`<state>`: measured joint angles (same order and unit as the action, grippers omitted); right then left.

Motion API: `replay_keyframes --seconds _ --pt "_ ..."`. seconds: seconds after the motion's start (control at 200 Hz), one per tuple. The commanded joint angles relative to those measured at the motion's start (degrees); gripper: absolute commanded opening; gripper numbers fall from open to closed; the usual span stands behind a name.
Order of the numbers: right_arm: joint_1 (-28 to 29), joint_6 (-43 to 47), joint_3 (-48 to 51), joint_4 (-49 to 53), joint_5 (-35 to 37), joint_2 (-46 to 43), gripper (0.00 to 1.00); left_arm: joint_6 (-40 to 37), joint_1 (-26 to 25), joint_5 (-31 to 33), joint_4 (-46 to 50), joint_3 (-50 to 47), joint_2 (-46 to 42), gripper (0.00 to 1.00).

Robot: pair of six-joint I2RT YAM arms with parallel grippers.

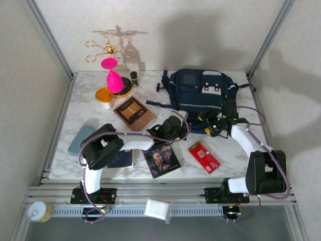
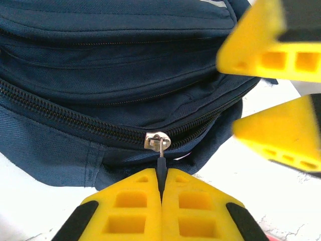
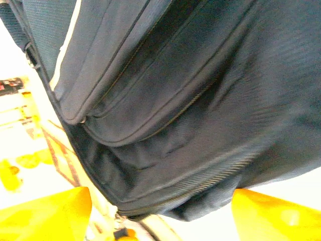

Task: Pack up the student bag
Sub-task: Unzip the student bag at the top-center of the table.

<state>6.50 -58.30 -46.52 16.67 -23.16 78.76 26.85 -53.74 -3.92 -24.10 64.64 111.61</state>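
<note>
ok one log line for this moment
left gripper: shut on zipper pull | right gripper: open, facing student bag

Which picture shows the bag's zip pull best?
The left wrist view: the zip pull is sharp and central, its tab pinched in the shut left tool. The top view shows the bag, but the pull is too small to find. The right wrist view shows blurry zip lines, no clear pull.

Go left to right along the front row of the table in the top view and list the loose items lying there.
Pale blue case → dark blue booklet → book with a man's face on its cover → red packet.
</note>
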Motion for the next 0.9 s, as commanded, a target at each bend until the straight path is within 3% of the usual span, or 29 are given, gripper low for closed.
replay_keyframes --seconds 0.0,0.17,0.26,0.36,0.481,0.561,0.656,0.776,0.891 --pt "2.8 -14.0 0.4 -9.5 1.6 1.4 0.72 0.0 0.1 -2.4 -1.1 2.2 0.4 0.0" --pt "6.6 -21.2 -1.2 -11.0 9.9 6.0 0.6 -1.1 0.0 -1.4 -0.3 2.0 0.0 0.0" --pt "7.4 -18.9 -1.5 -14.2 13.0 7.3 0.45 -1.4 0.0 -0.1 0.9 1.8 -0.6 0.0" --pt "7.9 -12.2 -5.5 -9.2 15.1 9.4 0.19 -1.4 0.1 1.9 1.5 0.8 -2.0 0.0" --pt "7.9 -3.2 -6.3 -5.9 16.2 7.5 0.0 -1.0 0.3 4.6 2.6 -1.1 -4.3 0.0" --pt "7.2 2.5 -4.4 -6.1 16.8 2.7 0.0 -2.9 0.9 4.7 5.9 -1.3 -5.4 0.0" --pt "2.4 8.8 -4.3 -1.7 12.9 -1.6 0.0 -4.3 2.0 6.7 11.3 -1.9 -7.1 0.0" --pt "-5.3 14.8 -4.5 1.2 3.7 -4.5 0.0 -2.6 4.8 5.3 9.2 -5.4 -9.1 0.0" --pt "-8.8 21.6 -7.6 7.1 -0.9 -3.9 0.0 -2.5 7.5 5.1 9.1 -5.0 -8.5 0.0"
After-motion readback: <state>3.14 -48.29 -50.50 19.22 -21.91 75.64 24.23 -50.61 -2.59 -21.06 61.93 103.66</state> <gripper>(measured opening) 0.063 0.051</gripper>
